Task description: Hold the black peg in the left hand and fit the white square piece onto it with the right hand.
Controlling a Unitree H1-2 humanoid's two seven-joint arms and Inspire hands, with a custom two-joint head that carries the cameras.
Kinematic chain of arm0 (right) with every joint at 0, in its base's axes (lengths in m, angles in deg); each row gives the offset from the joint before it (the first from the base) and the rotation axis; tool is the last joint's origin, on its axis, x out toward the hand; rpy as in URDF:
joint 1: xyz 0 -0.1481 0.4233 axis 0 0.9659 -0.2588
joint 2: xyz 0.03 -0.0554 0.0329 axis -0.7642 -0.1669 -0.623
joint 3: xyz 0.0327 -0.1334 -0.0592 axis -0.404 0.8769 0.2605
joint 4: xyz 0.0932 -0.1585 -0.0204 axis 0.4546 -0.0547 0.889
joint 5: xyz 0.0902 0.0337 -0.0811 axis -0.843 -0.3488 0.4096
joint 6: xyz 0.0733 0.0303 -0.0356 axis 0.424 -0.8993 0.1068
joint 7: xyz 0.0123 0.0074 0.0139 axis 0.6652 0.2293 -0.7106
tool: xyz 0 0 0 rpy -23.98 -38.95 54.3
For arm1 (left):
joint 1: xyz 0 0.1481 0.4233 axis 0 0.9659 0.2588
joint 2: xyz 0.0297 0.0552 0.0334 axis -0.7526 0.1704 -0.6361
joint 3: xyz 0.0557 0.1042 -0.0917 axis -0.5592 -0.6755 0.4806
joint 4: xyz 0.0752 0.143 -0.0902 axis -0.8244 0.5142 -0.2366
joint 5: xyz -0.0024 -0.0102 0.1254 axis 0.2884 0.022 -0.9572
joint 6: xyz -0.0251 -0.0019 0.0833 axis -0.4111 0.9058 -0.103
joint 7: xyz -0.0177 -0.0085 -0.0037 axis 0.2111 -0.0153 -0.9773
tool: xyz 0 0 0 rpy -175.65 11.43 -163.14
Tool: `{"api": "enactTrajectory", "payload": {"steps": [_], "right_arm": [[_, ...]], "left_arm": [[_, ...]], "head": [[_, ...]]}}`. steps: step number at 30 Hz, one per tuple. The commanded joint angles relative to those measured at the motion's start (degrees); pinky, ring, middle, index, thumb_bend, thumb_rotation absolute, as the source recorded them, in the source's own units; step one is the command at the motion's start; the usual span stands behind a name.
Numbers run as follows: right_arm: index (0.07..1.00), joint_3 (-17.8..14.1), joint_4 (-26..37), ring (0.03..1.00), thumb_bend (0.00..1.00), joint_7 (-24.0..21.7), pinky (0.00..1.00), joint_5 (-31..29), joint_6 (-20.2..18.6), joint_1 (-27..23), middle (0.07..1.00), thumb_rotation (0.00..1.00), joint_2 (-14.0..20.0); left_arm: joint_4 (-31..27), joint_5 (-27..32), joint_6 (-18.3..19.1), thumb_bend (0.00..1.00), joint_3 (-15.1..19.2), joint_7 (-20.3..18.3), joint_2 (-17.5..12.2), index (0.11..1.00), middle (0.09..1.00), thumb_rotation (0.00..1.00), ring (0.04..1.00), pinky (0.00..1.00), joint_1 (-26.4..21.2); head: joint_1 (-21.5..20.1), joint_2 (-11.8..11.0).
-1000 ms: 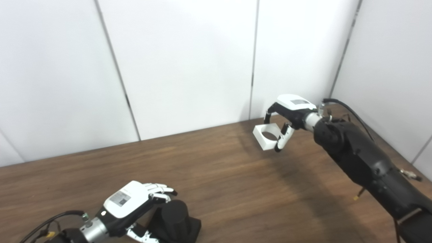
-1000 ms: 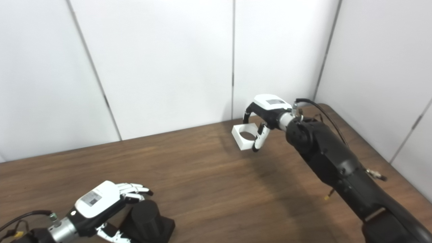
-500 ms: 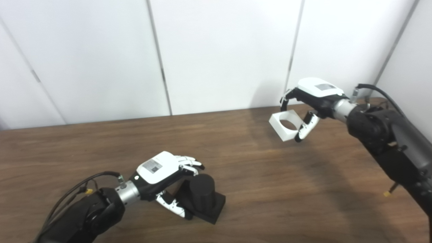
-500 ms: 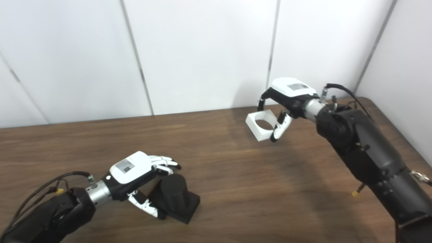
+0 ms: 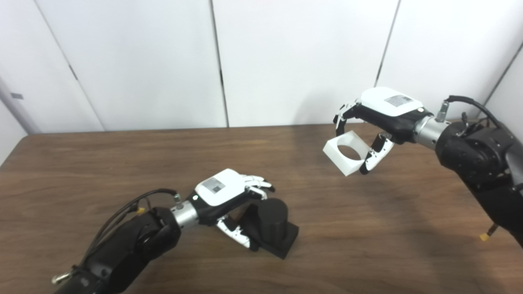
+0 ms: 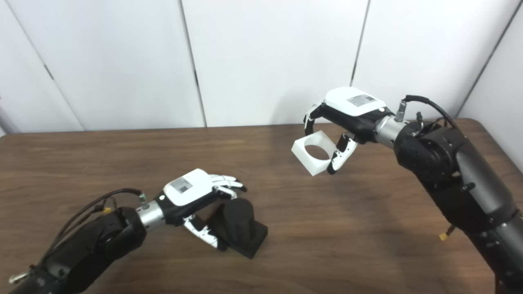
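Right of centre, our right hand (image 5: 380,118) pinches the white square piece (image 5: 344,154) in its fingers; lower centre, our left hand (image 5: 226,196) grips the black peg (image 5: 271,224) on the desk (image 5: 122,163). We should line hole over peg before lowering.

Both head cameras looked down and forward at the tabletop (image 5: 122,163) from fairly near, set side by side. They shared nearly the whole tabletop and the white wall panels (image 6: 265,61) behind it, slightly offset sideways.
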Motion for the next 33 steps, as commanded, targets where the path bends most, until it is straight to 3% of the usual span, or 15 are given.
{"api": "enactTrajectory", "payload": {"steps": [1,16,33], "right_arm": [[0.479,-0.1,2.0,0.861,0.52,-0.1,0.71,-0.7,2.1,-3.3,0.775,0.13,-0.2],[0.479,2.5,4.5,0.875,0.52,-3.2,0.72,0.6,0.9,-3.2,0.790,0.13,-7.1],[0.479,3.1,7.6,0.859,0.52,-4.5,0.72,-0.8,2.6,-1.3,0.782,0.13,-9.5]], "left_arm": [[1.8,-4.5,1.1,0.52,-1.7,-4.1,0.7,0.492,0.863,0.07,0.882,0.76,1.1],[1.8,-5.4,0.9,0.52,-0.9,-4.7,1.5,0.492,0.871,0.07,0.899,0.77,0.8],[1.4,-5.8,1.7,0.52,-0.2,-6.5,2.0,0.493,0.881,0.07,0.906,0.79,0.6]], "head": [[0.3,0.1],[1.0,0.7],[1.6,1.3]]}}
